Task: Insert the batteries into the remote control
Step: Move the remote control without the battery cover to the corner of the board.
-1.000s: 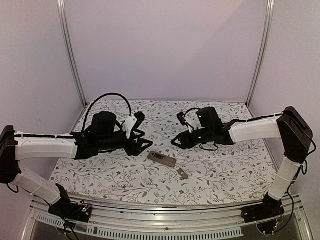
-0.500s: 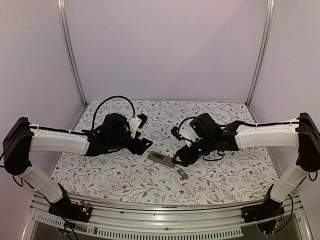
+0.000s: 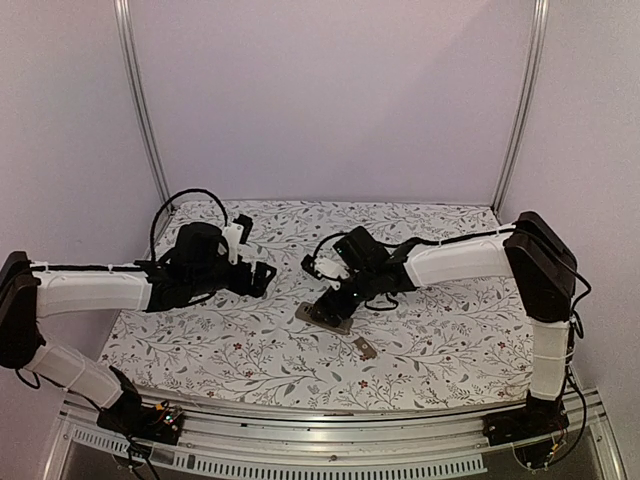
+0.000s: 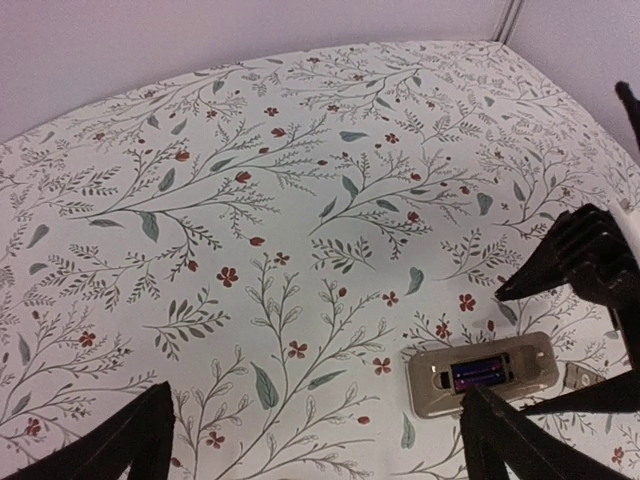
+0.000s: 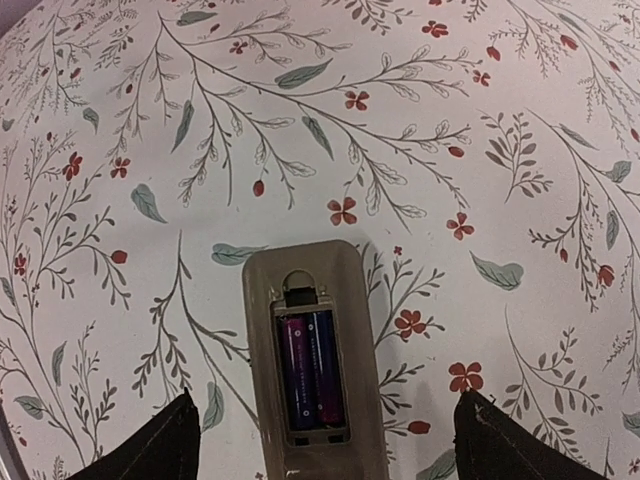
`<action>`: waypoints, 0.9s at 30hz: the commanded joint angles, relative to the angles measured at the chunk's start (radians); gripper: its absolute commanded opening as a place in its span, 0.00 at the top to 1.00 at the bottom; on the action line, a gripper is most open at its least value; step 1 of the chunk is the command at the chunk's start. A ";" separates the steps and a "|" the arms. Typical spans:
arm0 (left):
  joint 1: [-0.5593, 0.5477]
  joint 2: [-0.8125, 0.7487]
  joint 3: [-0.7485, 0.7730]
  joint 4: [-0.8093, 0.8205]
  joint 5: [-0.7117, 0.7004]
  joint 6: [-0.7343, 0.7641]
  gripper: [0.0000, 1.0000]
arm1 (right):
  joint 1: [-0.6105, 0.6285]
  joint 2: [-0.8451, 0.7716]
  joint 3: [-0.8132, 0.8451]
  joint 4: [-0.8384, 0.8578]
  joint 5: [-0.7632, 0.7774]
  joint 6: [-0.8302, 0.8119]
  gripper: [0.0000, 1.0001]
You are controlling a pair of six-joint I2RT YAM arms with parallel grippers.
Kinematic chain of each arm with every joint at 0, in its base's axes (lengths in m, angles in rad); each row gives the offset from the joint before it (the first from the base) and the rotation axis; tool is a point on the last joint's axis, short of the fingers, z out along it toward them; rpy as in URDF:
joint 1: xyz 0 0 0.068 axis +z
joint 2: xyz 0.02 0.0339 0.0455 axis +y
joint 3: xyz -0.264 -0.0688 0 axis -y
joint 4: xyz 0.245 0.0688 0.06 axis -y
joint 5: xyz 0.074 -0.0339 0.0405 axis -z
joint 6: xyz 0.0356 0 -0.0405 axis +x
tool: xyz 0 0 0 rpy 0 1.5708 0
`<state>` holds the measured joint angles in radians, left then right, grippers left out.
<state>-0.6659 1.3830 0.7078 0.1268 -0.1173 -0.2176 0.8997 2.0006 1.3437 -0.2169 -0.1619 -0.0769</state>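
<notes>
My left arm stretches low from the left over the floral-patterned bench [image 3: 200, 350]. Its left pincer [image 4: 318, 392] is spread wide and empty, stopping short of the slim tan-grey rectangular remote control [image 3: 322, 316]. My right arm reaches across to the middle, wrist bent down. The right pincer [image 5: 325, 400] hangs just above the remote, fingers parted either side, gripping nothing. The remote lies back-up mid-bench, with two dark purple cylindrical batteries [image 5: 310, 370] side by side in its recess. A small flat tan cover piece [image 3: 365, 348] lies nearby.
</notes>
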 commanded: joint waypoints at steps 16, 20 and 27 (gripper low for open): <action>0.042 -0.053 -0.036 -0.015 -0.029 0.003 0.00 | 0.033 0.164 0.086 -0.104 -0.076 -0.191 0.46; 0.044 -0.052 -0.037 -0.013 -0.019 0.002 0.00 | 0.065 0.115 0.032 -0.090 -0.143 -0.235 0.50; 0.046 -0.055 -0.037 -0.013 -0.007 0.003 0.00 | 0.117 0.072 0.000 -0.080 -0.220 -0.238 0.55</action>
<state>-0.6334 1.3346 0.6777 0.1146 -0.1390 -0.2279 0.9680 2.1056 1.3643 -0.2562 -0.2913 -0.3031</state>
